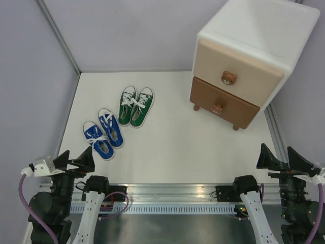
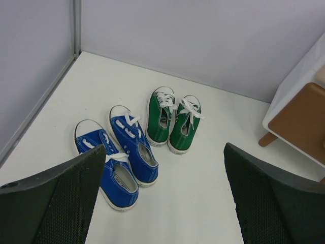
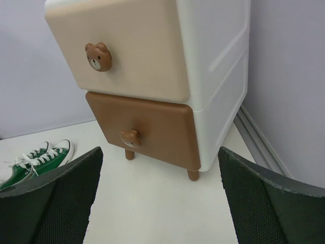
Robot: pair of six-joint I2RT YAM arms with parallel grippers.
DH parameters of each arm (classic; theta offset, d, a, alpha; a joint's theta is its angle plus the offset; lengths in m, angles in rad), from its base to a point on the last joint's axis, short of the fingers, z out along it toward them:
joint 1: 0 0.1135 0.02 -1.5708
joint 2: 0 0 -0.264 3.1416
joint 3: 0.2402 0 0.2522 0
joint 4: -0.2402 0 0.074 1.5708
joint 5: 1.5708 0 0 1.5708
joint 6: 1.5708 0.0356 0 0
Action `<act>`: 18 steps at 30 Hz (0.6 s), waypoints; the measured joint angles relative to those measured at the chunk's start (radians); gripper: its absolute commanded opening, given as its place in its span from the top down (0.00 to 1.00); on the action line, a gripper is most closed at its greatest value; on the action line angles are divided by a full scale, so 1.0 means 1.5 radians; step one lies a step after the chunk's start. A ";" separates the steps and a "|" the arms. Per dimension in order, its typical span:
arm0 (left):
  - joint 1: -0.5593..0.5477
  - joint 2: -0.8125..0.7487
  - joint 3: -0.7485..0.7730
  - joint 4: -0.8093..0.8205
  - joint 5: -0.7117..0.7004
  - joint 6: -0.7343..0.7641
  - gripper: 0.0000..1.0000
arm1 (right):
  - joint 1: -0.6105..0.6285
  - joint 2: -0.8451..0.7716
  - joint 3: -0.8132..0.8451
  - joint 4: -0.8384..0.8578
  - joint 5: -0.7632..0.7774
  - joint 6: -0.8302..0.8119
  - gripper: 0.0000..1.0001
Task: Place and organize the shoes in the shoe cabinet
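The blue sneaker pair (image 1: 103,133) lies at the left of the table, side by side, and also shows in the left wrist view (image 2: 119,152). The green pair (image 1: 135,105) lies just beyond it, seen too in the left wrist view (image 2: 174,121) and the right wrist view (image 3: 38,160). The white shoe cabinet (image 1: 249,56) stands at the back right with both drawers shut; the right wrist view shows its beige drawer (image 3: 132,51) and brown drawer (image 3: 147,127). My left gripper (image 1: 74,160) is open and empty near the front left. My right gripper (image 1: 282,157) is open and empty at the front right.
Grey walls enclose the table (image 1: 172,147) on the left, back and right. A metal rail (image 1: 167,195) runs along the near edge by the arm bases. The cabinet stands on short brown feet (image 3: 192,175).
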 measured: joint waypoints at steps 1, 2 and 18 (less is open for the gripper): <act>0.000 0.000 0.000 0.000 0.000 0.000 0.00 | 0.000 0.000 0.000 0.000 0.000 0.000 0.02; 0.000 0.000 0.000 0.000 0.000 0.000 0.00 | 0.000 0.000 0.000 0.000 0.001 0.000 0.02; 0.000 0.000 0.000 0.000 -0.002 0.000 0.00 | 0.000 0.081 0.009 -0.008 -0.008 0.009 0.02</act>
